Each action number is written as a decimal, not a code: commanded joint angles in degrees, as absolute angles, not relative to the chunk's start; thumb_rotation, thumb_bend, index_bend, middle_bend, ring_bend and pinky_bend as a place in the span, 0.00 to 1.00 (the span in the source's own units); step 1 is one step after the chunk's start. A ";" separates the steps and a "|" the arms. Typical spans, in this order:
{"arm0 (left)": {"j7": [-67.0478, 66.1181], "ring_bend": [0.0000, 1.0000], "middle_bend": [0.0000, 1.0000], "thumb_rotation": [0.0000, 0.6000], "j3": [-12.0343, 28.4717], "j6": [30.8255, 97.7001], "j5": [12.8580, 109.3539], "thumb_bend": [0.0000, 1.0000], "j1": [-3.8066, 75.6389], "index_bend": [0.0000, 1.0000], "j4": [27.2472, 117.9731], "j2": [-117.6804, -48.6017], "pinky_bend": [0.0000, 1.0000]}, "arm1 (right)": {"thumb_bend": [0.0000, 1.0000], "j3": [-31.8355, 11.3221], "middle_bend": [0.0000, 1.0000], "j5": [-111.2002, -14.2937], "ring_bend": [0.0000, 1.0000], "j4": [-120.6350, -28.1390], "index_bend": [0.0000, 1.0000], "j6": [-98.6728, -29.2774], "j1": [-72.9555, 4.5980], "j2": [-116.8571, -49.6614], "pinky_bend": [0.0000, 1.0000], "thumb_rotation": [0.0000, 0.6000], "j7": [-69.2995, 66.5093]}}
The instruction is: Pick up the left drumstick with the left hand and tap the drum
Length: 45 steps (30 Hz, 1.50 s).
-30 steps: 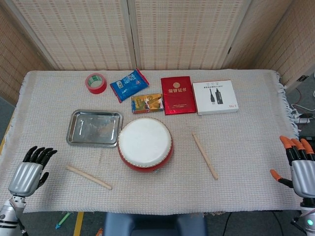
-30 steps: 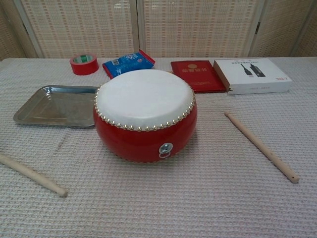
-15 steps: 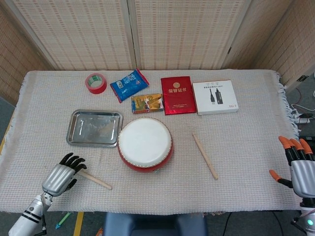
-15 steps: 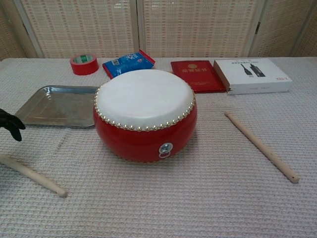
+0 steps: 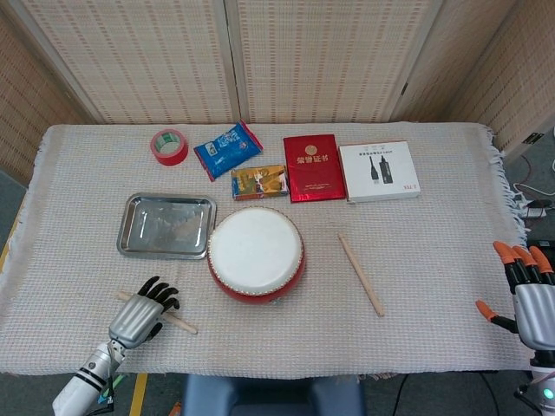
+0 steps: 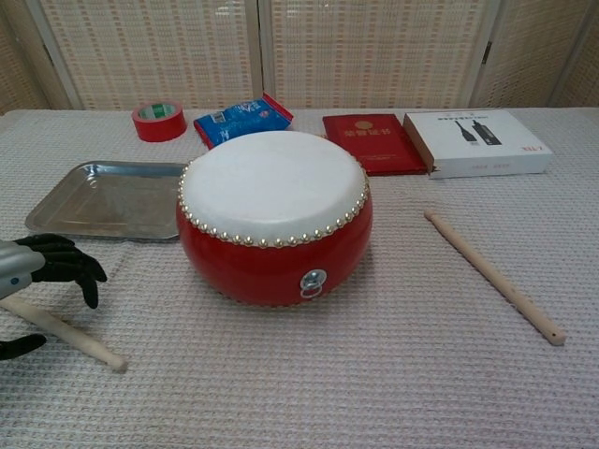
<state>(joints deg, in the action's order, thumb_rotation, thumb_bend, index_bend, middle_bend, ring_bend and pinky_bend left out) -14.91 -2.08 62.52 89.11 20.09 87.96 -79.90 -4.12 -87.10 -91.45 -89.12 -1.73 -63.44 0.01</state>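
Note:
The left drumstick [image 5: 179, 321] [image 6: 70, 332], a plain wooden stick, lies on the cloth at the front left. My left hand [image 5: 139, 317] [image 6: 42, 271] hovers over its middle with fingers spread and curved, holding nothing. The red drum [image 5: 256, 253] [image 6: 273, 217] with its white skin stands mid-table, to the right of that hand. A second drumstick [image 5: 361, 274] [image 6: 493, 275] lies right of the drum. My right hand [image 5: 529, 293] stays open at the table's right edge, away from everything; the chest view does not show it.
A steel tray [image 5: 166, 225] [image 6: 109, 198] sits left of the drum. Along the back lie a red tape roll [image 5: 169, 146], a blue packet [image 5: 227, 149], a small colourful box [image 5: 258, 182], a red booklet [image 5: 313, 166] and a white box [image 5: 379, 171].
My left hand has moved right and inward from the table's left edge to a spot over the left drumstick. The stick, drum and right hand have stayed put.

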 commanded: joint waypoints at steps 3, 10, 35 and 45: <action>-17.13 0.10 0.18 1.00 -1.68 60.89 85.89 0.30 20.47 0.42 88.11 -81.49 0.02 | 0.16 -4.00 0.11 -86.97 0.01 -91.16 0.00 -89.03 -1.59 -63.59 0.07 1.00 -0.35; -17.89 0.10 0.18 1.00 -1.42 60.52 83.49 0.30 20.66 0.44 87.78 -83.46 0.02 | 0.15 -3.99 0.11 -86.97 0.00 -90.74 0.00 -89.05 -1.50 -63.72 0.07 1.00 -0.78; -15.70 0.10 0.19 1.00 -1.49 61.40 81.34 0.31 21.16 0.53 84.94 -86.17 0.02 | 0.16 -3.96 0.11 -86.69 0.00 -90.49 0.00 -88.64 -1.38 -63.88 0.07 1.00 -0.90; -10.27 0.10 0.20 1.00 -1.15 62.21 81.06 0.34 20.82 0.57 86.29 -85.58 0.03 | 0.16 -3.94 0.11 -86.92 0.00 -90.95 0.00 -88.85 -1.31 -63.76 0.07 1.00 -0.45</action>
<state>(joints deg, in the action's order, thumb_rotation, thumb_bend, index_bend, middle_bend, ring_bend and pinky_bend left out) -11.36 -1.33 62.03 81.21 20.92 85.78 -85.89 -3.94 -86.92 -90.95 -88.85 -1.31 -63.76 -0.45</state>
